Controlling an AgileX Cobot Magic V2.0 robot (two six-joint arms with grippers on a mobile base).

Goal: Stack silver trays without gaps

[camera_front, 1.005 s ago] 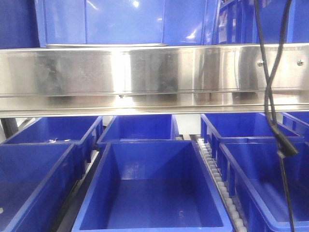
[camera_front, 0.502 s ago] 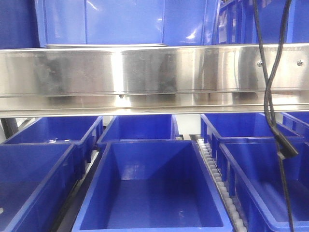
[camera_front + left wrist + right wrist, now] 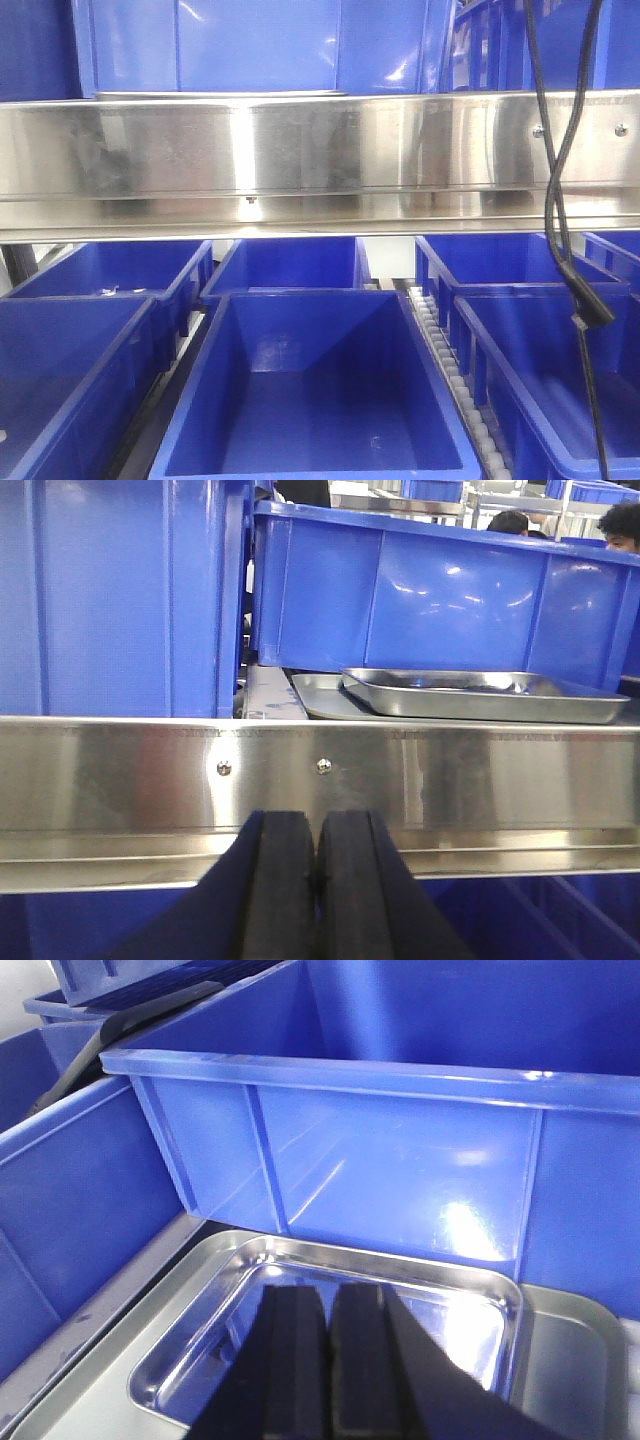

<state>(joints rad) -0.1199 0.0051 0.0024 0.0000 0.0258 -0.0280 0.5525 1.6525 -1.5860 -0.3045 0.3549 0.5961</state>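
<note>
Two silver trays lie on the upper shelf. In the left wrist view the top tray (image 3: 490, 692) rests askew on the lower tray (image 3: 318, 696), shifted to the right. In the right wrist view the top tray (image 3: 455, 1310) sits over the lower tray (image 3: 572, 1360), whose rim shows at the right and left. My left gripper (image 3: 318, 825) is shut and empty, in front of and below the shelf rail. My right gripper (image 3: 328, 1295) is shut and empty, hovering over the top tray's basin. In the front view only a thin tray edge (image 3: 220, 94) shows.
A long steel shelf rail (image 3: 320, 160) with screws (image 3: 323, 766) runs across in front of the trays. Blue bins (image 3: 440, 590) stand close behind and beside the trays (image 3: 380, 1150). More blue bins (image 3: 315, 390) fill the lower level. A black cable (image 3: 565, 200) hangs at the right.
</note>
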